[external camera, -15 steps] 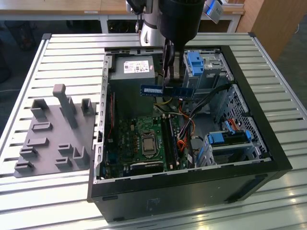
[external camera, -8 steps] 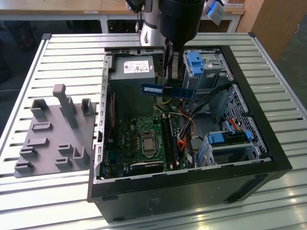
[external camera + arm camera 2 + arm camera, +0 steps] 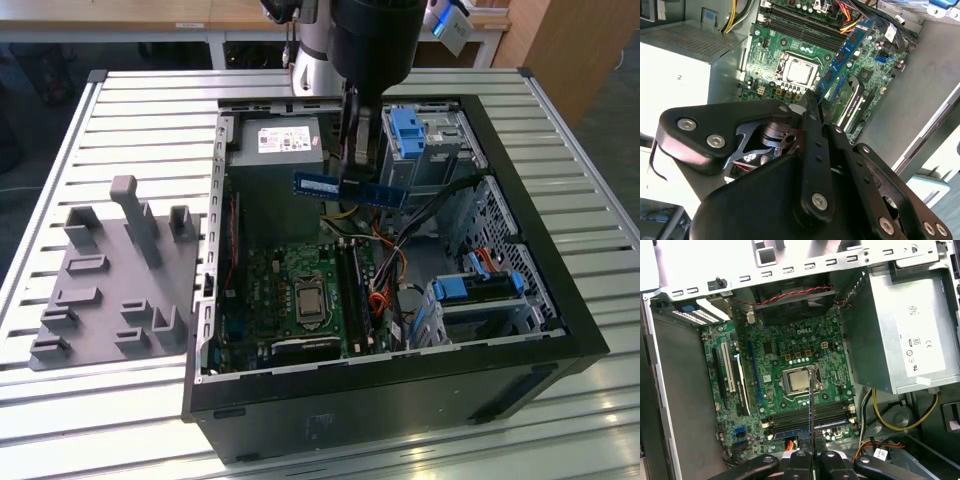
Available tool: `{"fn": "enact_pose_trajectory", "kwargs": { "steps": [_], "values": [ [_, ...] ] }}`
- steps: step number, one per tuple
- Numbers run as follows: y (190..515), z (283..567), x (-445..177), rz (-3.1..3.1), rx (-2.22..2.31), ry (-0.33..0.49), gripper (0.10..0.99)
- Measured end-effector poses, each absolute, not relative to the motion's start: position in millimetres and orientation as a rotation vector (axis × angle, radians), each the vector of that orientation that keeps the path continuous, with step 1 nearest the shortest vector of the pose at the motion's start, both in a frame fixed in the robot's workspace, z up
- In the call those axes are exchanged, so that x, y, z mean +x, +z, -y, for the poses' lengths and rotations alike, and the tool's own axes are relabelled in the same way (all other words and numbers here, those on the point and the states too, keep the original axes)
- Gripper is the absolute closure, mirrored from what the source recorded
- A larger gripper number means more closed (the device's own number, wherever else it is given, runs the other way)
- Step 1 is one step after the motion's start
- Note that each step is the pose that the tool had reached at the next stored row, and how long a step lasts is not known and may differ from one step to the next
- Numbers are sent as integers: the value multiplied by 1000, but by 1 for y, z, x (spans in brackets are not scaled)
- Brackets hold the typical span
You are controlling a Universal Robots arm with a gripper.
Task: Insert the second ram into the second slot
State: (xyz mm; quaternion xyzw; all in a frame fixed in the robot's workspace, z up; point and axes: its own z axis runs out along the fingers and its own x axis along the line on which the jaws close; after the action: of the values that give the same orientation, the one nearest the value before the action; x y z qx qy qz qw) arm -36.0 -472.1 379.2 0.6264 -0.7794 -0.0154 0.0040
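Where the grey holder block point(image 3: 115, 275) sits: the exterior view's left, on the slatted metal table point(image 3: 140, 110), just beside the computer case.
Computer case point(image 3: 400, 400): black, lying flat with its side open, across the middle and right of the exterior view.
Circuit board point(image 3: 265, 290): green, on the case floor, lower middle of the frame.
Power supply point(image 3: 275, 145): grey box with a white label, upper middle, above the circuit board in the frame.
Processor socket point(image 3: 307, 300): silver square on the board, just left of the memory slots.
Memory slots point(image 3: 355, 285): long dark rows. In the first wrist view point(image 3: 790, 421) one row looks blue, possibly already filled, though I cannot tell.
Memory stick point(image 3: 318, 185): blue, roughly level, in the air over the open case in the upper middle of the frame, clear of the board. In the second wrist view point(image 3: 842, 55) it juts out over the board. In the first wrist view point(image 3: 810, 400) it shows edge-on across the slots.
Gripper point(image 3: 352, 165): black, pointing down, clenched on the memory stick near its middle.
Drive brackets point(image 3: 405, 130): blue, toward the exterior view's right.
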Motion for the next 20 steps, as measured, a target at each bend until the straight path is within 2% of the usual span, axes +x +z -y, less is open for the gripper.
{"fn": "enact_pose_trajectory", "kwargs": {
  "steps": [20],
  "values": [
    [379,472,-36,2548,1826,-49,949]
  ]
}}
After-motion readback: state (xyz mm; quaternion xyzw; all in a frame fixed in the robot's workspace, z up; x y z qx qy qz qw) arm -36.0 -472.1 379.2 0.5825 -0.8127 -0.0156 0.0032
